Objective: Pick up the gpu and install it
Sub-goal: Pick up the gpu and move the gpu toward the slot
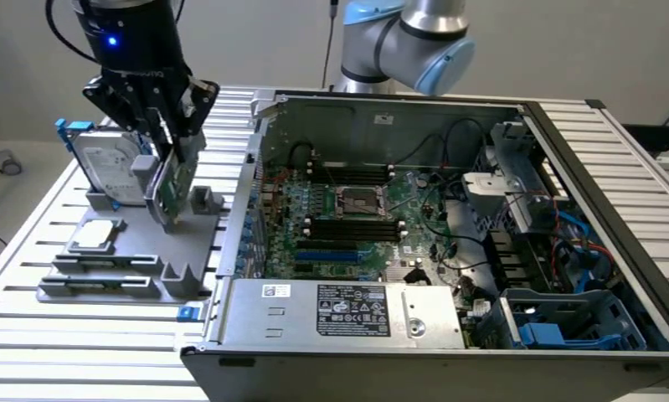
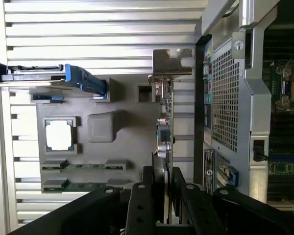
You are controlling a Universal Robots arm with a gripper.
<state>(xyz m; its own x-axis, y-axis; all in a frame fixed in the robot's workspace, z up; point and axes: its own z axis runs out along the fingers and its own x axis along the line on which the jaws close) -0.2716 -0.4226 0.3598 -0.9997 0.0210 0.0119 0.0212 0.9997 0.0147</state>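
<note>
the hand (image 1: 167,180) hung over the grey holder tray (image 1: 122,247) at the exterior view's left, on the slatted counter (image 1: 33,226) just beside the open computer case (image 1: 256,159). its two fingers stood one on each face of the gpu (image 1: 169,199), and in the wrist view they (image 2: 143,205) looked pressed against the card (image 2: 165,134) with no gap showing, so i judged the hand closed on it. the gpu hung on edge, upright, its lower edge lifted clear of the tray's slot. that upright stance made sense: it left both flat faces free for a pinch from above, and kept the card in the attitude in which it would drop into a board slot. its silver end bracket (image 2: 171,63) pointed away from the hand. the hard drive (image 1: 105,163) in its blue frame stood upright at the tray's far left, near the gpu but apart from it, and the small square chip (image 1: 97,235) lay flat in its own recess. the motherboard (image 1: 346,209) lay open to view inside the case.
</note>
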